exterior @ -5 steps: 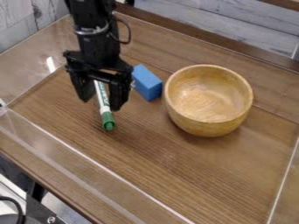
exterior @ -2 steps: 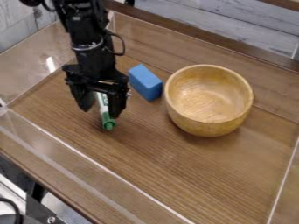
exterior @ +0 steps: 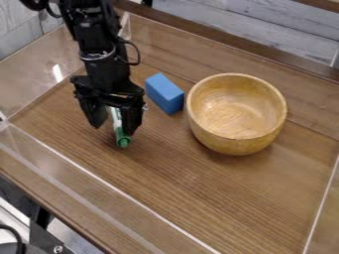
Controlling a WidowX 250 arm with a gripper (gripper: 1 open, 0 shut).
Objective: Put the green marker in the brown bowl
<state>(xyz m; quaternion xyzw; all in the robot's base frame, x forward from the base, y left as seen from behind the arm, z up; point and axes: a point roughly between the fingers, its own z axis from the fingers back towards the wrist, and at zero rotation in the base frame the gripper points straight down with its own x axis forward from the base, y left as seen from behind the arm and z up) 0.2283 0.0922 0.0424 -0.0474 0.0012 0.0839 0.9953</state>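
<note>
From where I stand, the fingers (exterior: 113,117) are spread wide, one to each side of the marker (exterior: 121,129), down low over the desk (exterior: 179,198). I see no grip on it; whether either side brushes the barrel I can't make out, since the dark arm (exterior: 99,45) covers much of it. The marker lies on the desk, its green cap toward the near edge, the bowl (exterior: 236,114) well off to one side and the block (exterior: 165,92) between them, a little farther back.

The step in hand, I'd say, is taking hold of the marker. I'd want the fingers centred over the barrel and square to its length, low enough to catch it below its widest part but not pressing on the wood. Then close evenly and gently: a round barrel may roll or swing if one side meets it first. Better to pinch near the middle than out at the cap, so it doesn't droop. After that, lift straight up, high enough to pass over the block and the bowl's thick rim, before going across.

Counting up: one marker, one bowl, one block, one arm with a single pair of fingers, all at the one desk.
</note>
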